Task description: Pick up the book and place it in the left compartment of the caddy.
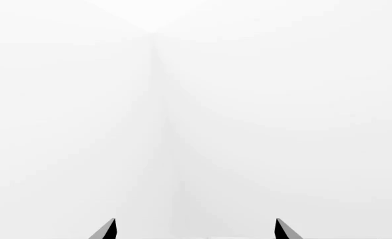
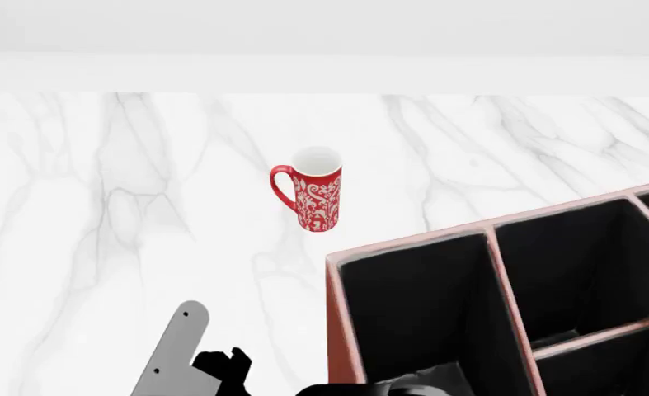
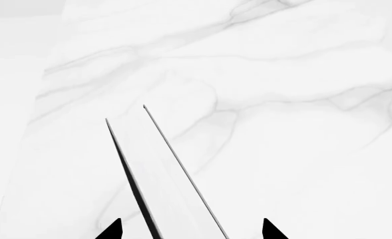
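A bare simulated kitchen-like setting: white marble countertop (image 2: 104, 214), plain white wall (image 2: 324, 29), red mug (image 2: 313, 198).

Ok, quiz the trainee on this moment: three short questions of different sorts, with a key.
1. True or false: the mug stands upright on the table, apart from the caddy.
2. In the right wrist view, what shows between the right gripper fingertips? A) nothing B) the book, page edge on C) a spoon
3. Fill in: the ___ gripper has nothing between its fingertips.

Key: 1 true. 2 B. 3 left; the left gripper shows only blank white background ahead.
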